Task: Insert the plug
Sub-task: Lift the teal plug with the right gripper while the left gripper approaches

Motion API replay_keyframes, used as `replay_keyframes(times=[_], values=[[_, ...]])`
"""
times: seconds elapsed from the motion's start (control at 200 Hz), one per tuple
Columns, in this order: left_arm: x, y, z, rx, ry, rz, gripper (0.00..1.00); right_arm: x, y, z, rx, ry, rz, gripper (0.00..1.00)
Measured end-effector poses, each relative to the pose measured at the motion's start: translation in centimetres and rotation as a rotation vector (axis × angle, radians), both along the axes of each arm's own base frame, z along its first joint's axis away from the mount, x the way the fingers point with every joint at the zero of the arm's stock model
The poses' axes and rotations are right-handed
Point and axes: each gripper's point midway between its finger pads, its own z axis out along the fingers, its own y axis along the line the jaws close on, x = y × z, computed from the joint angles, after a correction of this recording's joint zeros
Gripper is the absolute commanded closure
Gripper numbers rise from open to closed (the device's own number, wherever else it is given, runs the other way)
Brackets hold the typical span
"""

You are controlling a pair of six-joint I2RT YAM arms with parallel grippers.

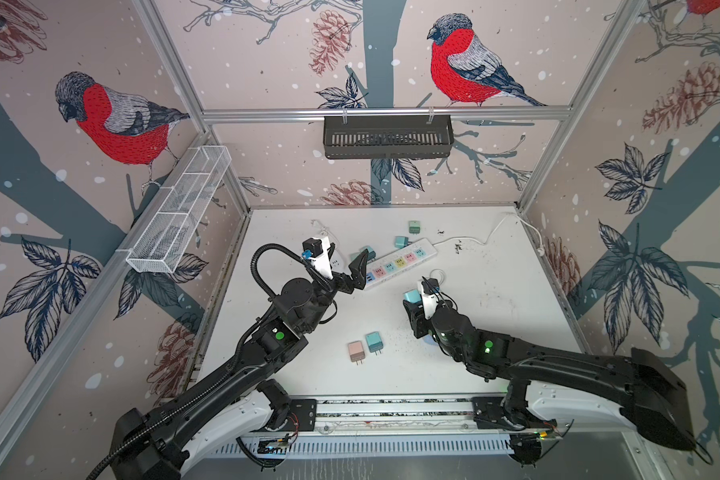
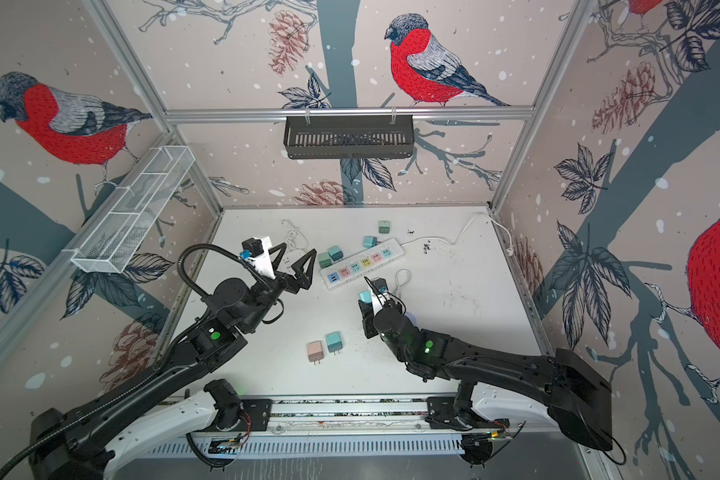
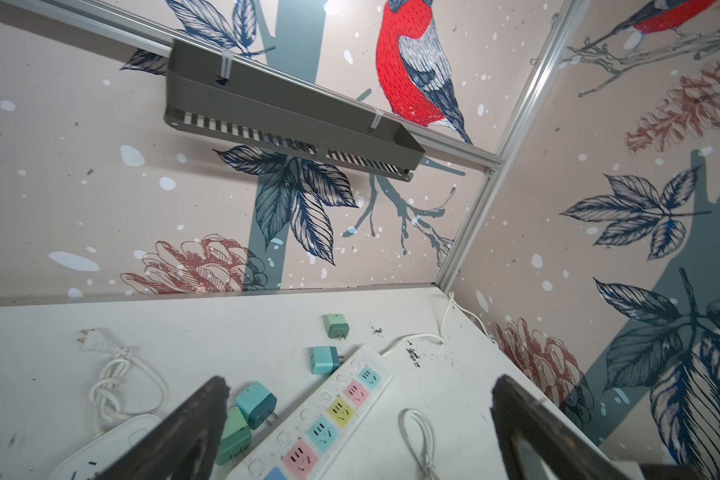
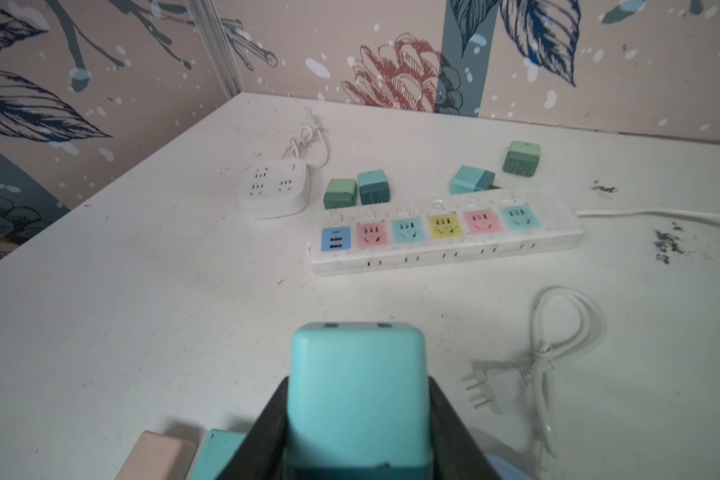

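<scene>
Turquoise plug (image 1: 411,296) is clamped between the jaws of the right end effector (image 1: 413,306) in both top views. It is held in front of the middle of the multicolour power strip (image 1: 400,262) but apart from it. The left end effector (image 2: 292,262) hovers by the blue-socket end of the strip, jaws spread wide with nothing between them. A pink plug (image 1: 355,351) and a teal plug (image 1: 373,341) lie side by side on the white surface (image 1: 516,299), closer to the arms' bases.

Left wrist view: the two dark fingers (image 3: 175,432) stand far apart, framing the strip (pink, teal and yellow sockets show between them).

Right wrist view: the turquoise plug fills the foreground, gripped on both sides. The strip lies ahead, and a looped white cable (image 4: 500,385) rests nearby.
</scene>
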Motion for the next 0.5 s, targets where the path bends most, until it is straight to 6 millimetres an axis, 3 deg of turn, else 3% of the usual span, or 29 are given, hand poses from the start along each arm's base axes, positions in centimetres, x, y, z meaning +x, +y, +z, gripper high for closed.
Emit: replay_keyframes(times=[0.255, 0.5], values=[[-0.9, -3.7, -0.1, 0.071, -0.021, -0.193, 0.02, 0.4, -0.9, 4.1, 0.048, -0.172, -0.023, 0.95], [-1.5, -5.6, -0.1, 0.109, -0.039, -0.294, 0.02, 0.8, -1.4, 6.8, 0.041, -0.307, -0.034, 0.97]])
